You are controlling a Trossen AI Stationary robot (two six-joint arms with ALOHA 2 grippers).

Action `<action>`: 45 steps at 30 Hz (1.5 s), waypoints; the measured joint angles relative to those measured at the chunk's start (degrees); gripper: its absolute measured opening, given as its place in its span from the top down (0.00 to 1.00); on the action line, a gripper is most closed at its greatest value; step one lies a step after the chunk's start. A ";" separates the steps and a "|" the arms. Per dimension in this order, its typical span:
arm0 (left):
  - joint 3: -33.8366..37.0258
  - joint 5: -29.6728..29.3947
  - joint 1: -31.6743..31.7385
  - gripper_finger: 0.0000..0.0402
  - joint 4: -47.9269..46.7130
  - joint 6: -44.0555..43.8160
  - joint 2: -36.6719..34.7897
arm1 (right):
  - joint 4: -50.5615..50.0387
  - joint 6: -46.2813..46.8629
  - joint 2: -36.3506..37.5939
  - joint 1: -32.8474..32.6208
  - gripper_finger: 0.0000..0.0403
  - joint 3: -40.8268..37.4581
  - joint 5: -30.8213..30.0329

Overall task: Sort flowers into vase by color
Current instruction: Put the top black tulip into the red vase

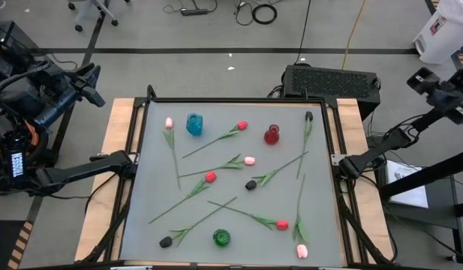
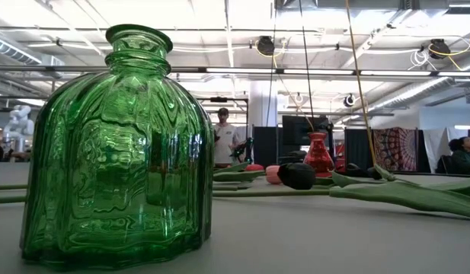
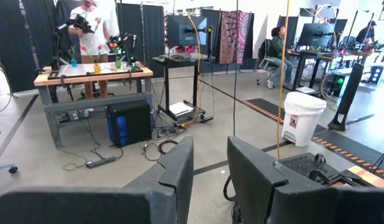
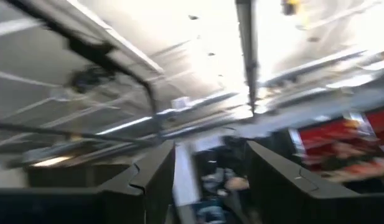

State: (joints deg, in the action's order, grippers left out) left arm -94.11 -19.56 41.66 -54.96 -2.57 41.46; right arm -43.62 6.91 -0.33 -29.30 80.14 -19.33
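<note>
Nine tulips (image 1: pixel 216 177) lie flat and scattered across the grey mat, stems crossing near its middle. Red heads sit at one o'clock (image 1: pixel 242 125), centre (image 1: pixel 210 177) and five o'clock (image 1: pixel 282 224). Pink heads lie at ten (image 1: pixel 169 122), centre-right (image 1: pixel 250 160) and five (image 1: pixel 302 250). Black heads lie at two (image 1: pixel 309 116), centre (image 1: pixel 251 184) and seven (image 1: pixel 166 241). Three small vases stand upright: blue (image 1: pixel 194 124) at eleven, red (image 1: pixel 272 135) at one, green (image 1: pixel 221 238) at six.

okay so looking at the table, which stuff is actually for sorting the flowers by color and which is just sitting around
For the job: red tulips, pink tulips, black tulips; blue vase, red vase, green vase.

Just around: black box behind the table, white bin, cables on the floor.
</note>
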 joint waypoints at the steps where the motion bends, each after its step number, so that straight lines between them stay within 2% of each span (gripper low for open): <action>1: 0.00 0.01 -0.01 0.74 0.00 0.00 -0.01 | 0.24 -0.01 -0.06 0.00 0.54 -0.67 -2.18; 9: 0.01 0.00 0.00 0.74 0.00 0.00 0.00 | 3.60 1.40 -3.82 -0.09 0.54 -6.84 -15.43; 16: -0.01 -0.01 0.00 0.74 0.00 0.00 0.01 | 3.50 5.08 -10.45 -0.07 0.54 -8.24 -26.65; 21: 0.01 -0.01 -0.01 0.74 0.00 0.00 -0.01 | 1.57 11.68 -14.50 -0.07 0.54 -8.20 -40.95; 24: 0.00 0.00 0.01 0.74 0.00 0.00 0.00 | -0.56 16.38 -16.50 -0.07 0.54 -8.20 -45.72; 29: 0.00 0.00 0.00 0.74 0.00 0.00 -0.01 | -2.14 22.19 -19.96 -0.07 0.54 -8.20 -49.03; 38: 0.00 0.00 -0.01 0.74 0.00 0.00 0.00 | -1.58 22.67 -25.71 -0.07 0.54 -8.15 -49.55; 40: 0.00 0.00 -0.01 0.74 0.00 0.00 0.01 | -1.58 22.69 -26.68 -0.07 0.54 -8.13 -48.67; 45: 0.00 -0.01 -0.01 0.74 0.00 0.00 0.01 | -1.47 23.86 -28.86 -0.07 0.54 -8.11 -42.12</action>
State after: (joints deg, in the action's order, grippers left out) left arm -94.11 -19.57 41.65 -54.96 -2.57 41.47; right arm -45.09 30.77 -29.18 -29.36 72.03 -61.45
